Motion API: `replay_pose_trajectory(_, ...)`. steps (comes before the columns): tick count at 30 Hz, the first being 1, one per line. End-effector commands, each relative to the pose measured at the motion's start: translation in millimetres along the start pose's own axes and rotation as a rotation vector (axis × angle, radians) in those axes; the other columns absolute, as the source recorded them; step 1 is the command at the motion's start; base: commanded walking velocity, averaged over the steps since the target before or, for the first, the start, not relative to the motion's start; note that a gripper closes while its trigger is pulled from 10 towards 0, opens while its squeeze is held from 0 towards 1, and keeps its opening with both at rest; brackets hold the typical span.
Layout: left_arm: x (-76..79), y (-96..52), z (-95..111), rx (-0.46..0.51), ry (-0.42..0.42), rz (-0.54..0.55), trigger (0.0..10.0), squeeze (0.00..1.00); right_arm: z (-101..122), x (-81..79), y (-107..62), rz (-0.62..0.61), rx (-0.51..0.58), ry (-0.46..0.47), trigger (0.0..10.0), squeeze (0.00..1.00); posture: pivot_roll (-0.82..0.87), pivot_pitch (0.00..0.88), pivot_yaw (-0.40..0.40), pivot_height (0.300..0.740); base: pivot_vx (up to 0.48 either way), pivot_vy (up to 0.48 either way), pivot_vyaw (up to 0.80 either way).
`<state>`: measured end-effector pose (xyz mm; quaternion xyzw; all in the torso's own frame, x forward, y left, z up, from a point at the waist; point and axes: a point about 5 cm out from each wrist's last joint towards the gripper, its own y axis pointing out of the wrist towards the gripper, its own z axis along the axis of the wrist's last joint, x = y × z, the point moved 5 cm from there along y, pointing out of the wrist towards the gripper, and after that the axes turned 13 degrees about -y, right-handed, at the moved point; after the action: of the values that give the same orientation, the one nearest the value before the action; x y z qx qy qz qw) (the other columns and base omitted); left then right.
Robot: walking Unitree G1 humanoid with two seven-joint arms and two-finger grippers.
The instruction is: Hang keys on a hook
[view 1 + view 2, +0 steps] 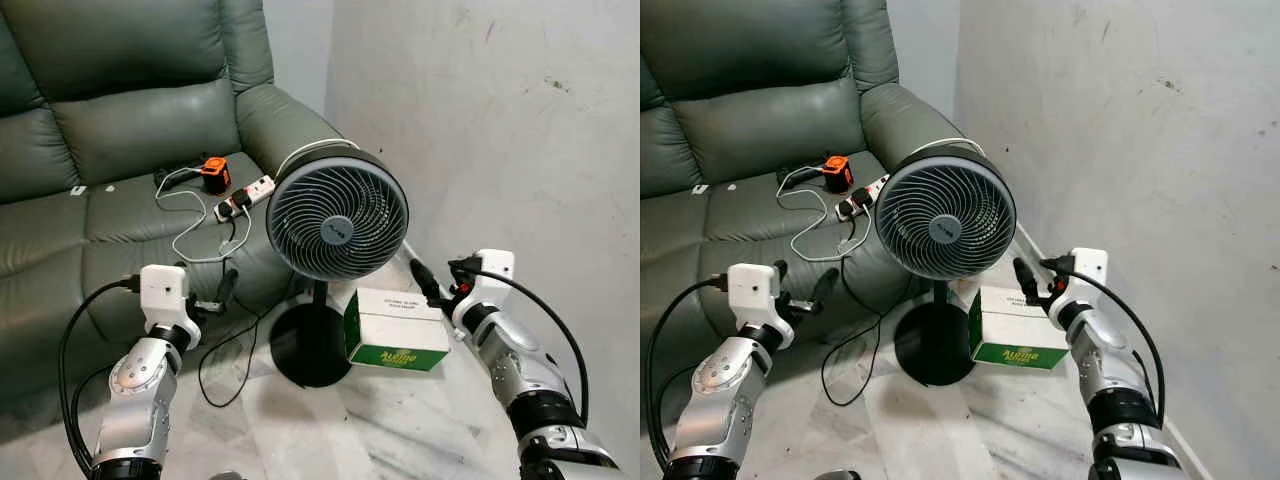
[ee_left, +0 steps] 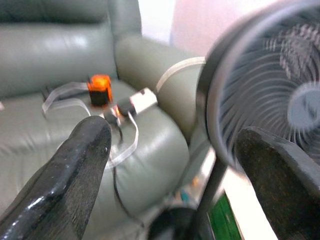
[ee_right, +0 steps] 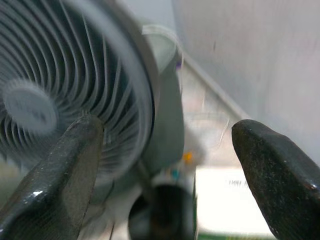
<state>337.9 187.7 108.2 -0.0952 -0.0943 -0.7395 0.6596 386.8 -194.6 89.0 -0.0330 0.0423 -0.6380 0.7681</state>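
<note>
On my left I have the left gripper (image 1: 218,296) raised in front of the green sofa (image 1: 110,140), its fingers (image 2: 70,170) spread apart with nothing between them. Beyond it on the seat cushion lie an orange device (image 1: 214,172), a white power strip (image 1: 246,196) and loose cables (image 1: 190,225). Just right of that gripper stands a black pedestal fan (image 1: 336,222). A green-and-white box (image 1: 396,330) sits on the floor beside the fan's base, well below and beyond my right gripper (image 1: 432,284), which is also parted and empty, near the white wall (image 1: 520,130). I cannot make out keys or a hook here.
</note>
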Motion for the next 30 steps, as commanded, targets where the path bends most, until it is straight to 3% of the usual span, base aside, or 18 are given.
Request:
replay_pose_trajectory(1, 3.9, 1.1, 25, 0.083, 0.002, 0.017, 10.0, 0.0, 28, 7.1, -4.4, -0.042, 0.108, -0.065, 10.0, 0.0, 0.1, 0.074, -0.067, 0.74, 0.0, 0.0, 0.0)
replay_pose_trajectory(5, 8.6, -3.6, 48, 0.168, 0.038, 0.029, 10.0, 0.0, 53, 8.4, -14.6, -0.084, 0.205, -0.058, 10.0, 0.0, 0.1, 0.074, -0.067, 0.74, 0.0, 0.0, 0.0)
replay_pose_trajectory(9, 5.7, -15.6, 54, 0.203, 0.04, 0.076, 10.0, 0.0, 65, 2.3, -27.1, -0.102, 0.253, -0.033, 10.0, 0.0, 0.09, 0.074, -0.062, 0.74, 0.0, 0.0, 0.0)
replay_pose_trajectory(12, 2.0, -24.5, 46, 0.185, 0.032, 0.109, 10.0, 0.0, 61, -2.8, -34.3, -0.111, 0.237, -0.029, 10.0, 0.0, 0.09, 0.076, -0.06, 0.74, 0.0, 0.0, 0.0)
replay_pose_trajectory(20, -1.4, -23.3, 42, 0.146, 0.057, 0.143, 10.0, 0.0, 50, -7.2, -35.7, -0.11, 0.166, -0.078, 10.0, 0.0, 0.09, 0.073, -0.063, 0.74, 0.0, 0.0, 0.0)
replay_pose_trajectory(24, 1.7, -23.6, 28, 0.096, -0.012, 0.134, 10.0, 0.0, 44, -9.1, -34.0, -0.098, 0.128, -0.106, 10.0, 0.0, 0.09, 0.073, -0.064, 0.74, 0.0, 0.0, 0.0)
replay_pose_trajectory(25, 2.1, -24.1, 27, 0.095, -0.018, 0.132, 10.0, 0.67, 42, -8.7, -33.9, -0.1, 0.123, -0.108, 10.0, 0.0, 0.09, 0.073, -0.064, 0.74, 0.0, 0.0, 0.0)
replay_pose_trajectory(27, 3.4, -24.8, 25, 0.082, -0.016, 0.124, 10.0, 1.0, 39, -8.8, -34.0, -0.099, 0.104, -0.114, 10.0, 0.0, 0.1, 0.073, -0.067, 0.74, 0.0, 0.0, 0.0)
replay_pose_trajectory(29, 3.3, -25.2, 24, 0.079, -0.025, 0.128, 10.0, 1.0, 38, -10.7, -34.0, -0.086, 0.103, -0.117, 10.0, 0.02, 0.1, 0.073, -0.067, 0.74, 0.0, 0.0, 0.0)
replay_pose_trajectory(30, 2.3, -25.7, 24, 0.081, -0.027, 0.132, 10.0, 1.0, 37, -12.6, -34.3, -0.079, 0.099, -0.113, 10.0, 1.0, 0.1, 0.073, -0.067, 0.74, 0.0, 0.0, 0.0)
